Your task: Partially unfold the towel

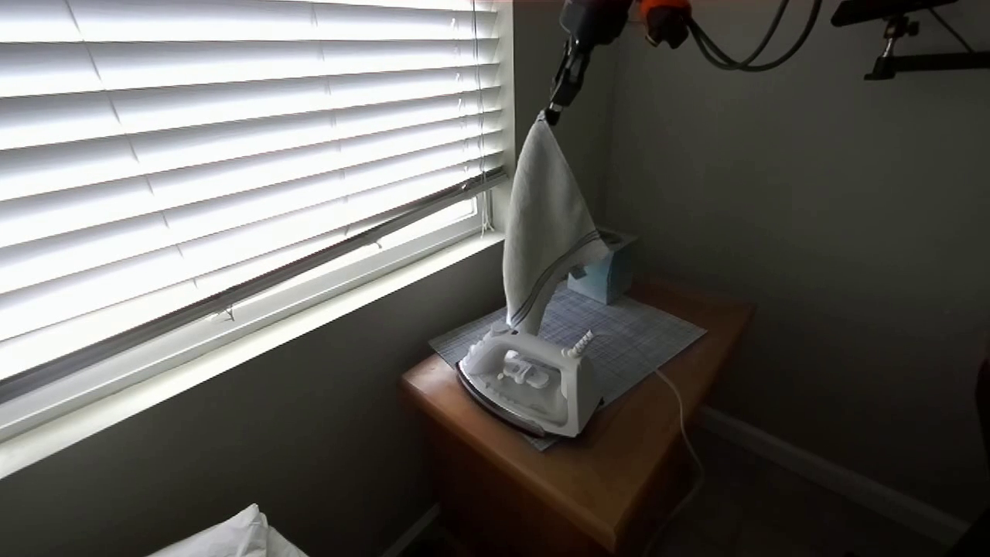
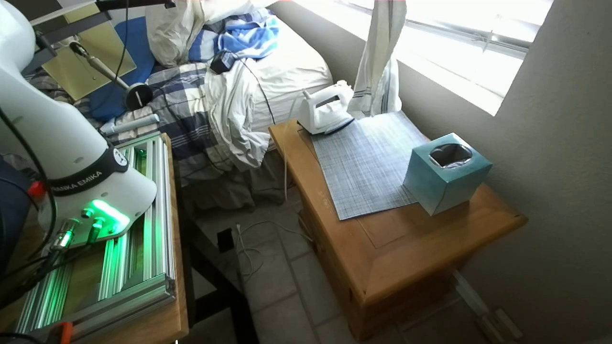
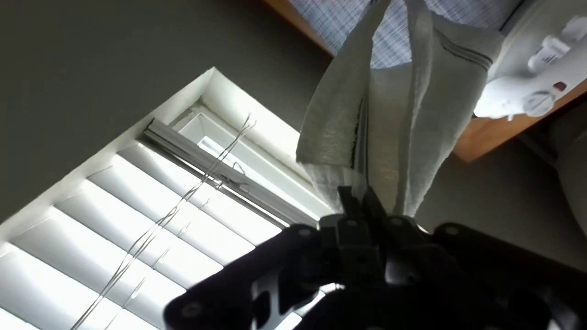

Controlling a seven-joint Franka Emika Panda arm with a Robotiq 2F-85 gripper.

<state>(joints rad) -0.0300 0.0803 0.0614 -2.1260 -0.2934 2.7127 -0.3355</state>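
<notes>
The towel [image 1: 545,201] is a pale grey-white cloth with dark stripes near its lower edge. It hangs down in loose folds from my gripper [image 1: 551,114], which is shut on its top corner. In an exterior view its lower end goes behind the iron. In an exterior view the hanging towel [image 2: 380,52] reaches down beside the iron at the mat's far edge; whether it touches the mat I cannot tell. The gripper is out of that view. In the wrist view the towel [image 3: 390,123] hangs from the closed fingertips [image 3: 360,197] with separate folds.
A white iron [image 1: 534,379] with a cord stands at the end of the wooden table [image 2: 397,258]. A grey-blue woven mat [image 2: 368,162] lies under it. A teal tissue box [image 2: 447,174] stands at the opposite end. A window with blinds [image 1: 255,155] is close beside the towel.
</notes>
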